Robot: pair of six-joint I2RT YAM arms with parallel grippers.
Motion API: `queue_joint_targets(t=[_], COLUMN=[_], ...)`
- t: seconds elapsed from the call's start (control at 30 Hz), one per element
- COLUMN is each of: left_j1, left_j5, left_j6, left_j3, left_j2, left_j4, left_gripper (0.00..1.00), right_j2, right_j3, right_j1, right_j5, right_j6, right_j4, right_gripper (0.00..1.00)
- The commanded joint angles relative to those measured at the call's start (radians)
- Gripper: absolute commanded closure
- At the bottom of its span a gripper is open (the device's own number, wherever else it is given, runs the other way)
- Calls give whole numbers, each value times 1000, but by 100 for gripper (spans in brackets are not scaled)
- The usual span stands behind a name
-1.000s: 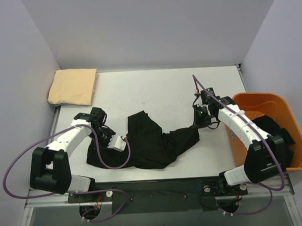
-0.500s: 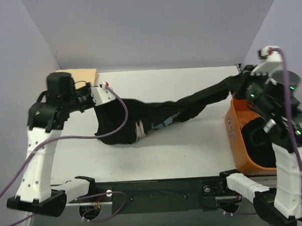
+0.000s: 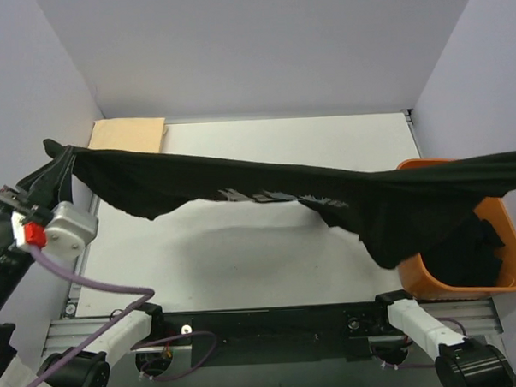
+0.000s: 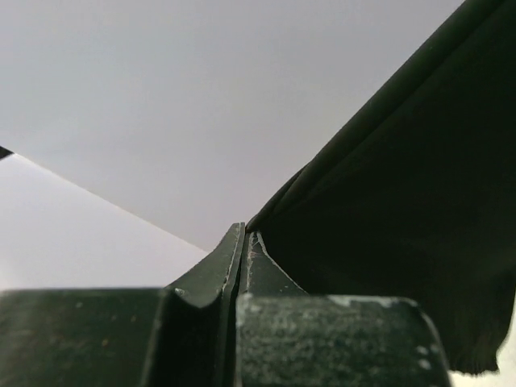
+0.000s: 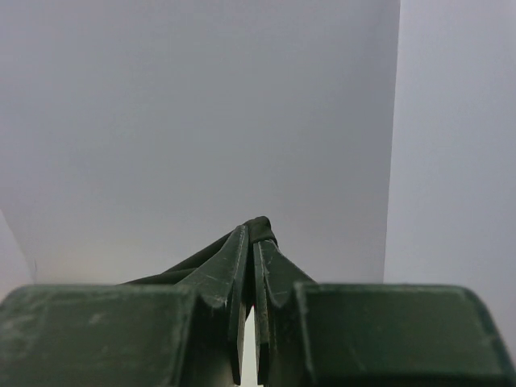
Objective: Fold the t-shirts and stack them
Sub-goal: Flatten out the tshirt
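Hanging taut above the table (image 3: 269, 249), a black tee (image 3: 266, 178) spans left to right, one end clamped in the closed left tool (image 4: 244, 244), the other pinched in the closed right tool (image 5: 254, 239); its lower edge sags unevenly, faint pale print mid-span.

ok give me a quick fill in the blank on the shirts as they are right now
1. The stretched t-shirt, held between the left gripper and right gripper, is ____ in colour.
2. The folded tan t-shirt lies at the far ____ corner of the table.
3. More dark cloth sits inside the ____ bin.

Missing words: black; left; orange
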Motion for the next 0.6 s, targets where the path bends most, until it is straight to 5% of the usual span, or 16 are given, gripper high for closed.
queue_joint_targets(t=[0.0,0.27,0.43,0.57], left_j1=[10,8,7,14], left_j5=[41,-37,-123,-172], left_j6=[-51,-62,-47,-36], left_j3=[90,-10,-137,-185], left_j2=[33,77,167,287], left_j4=[-53,25,123,238], left_gripper=[100,100,100,100], right_j2=[-43,68,217,394], right_j3=[10,-70,-69,-75], right_j1=[-8,21,116,31], right_j5=[44,35,156,110], right_j6=[-35,-64,-168,-167], right_j4=[70,71,119,197], right_gripper=[100,100,100,100])
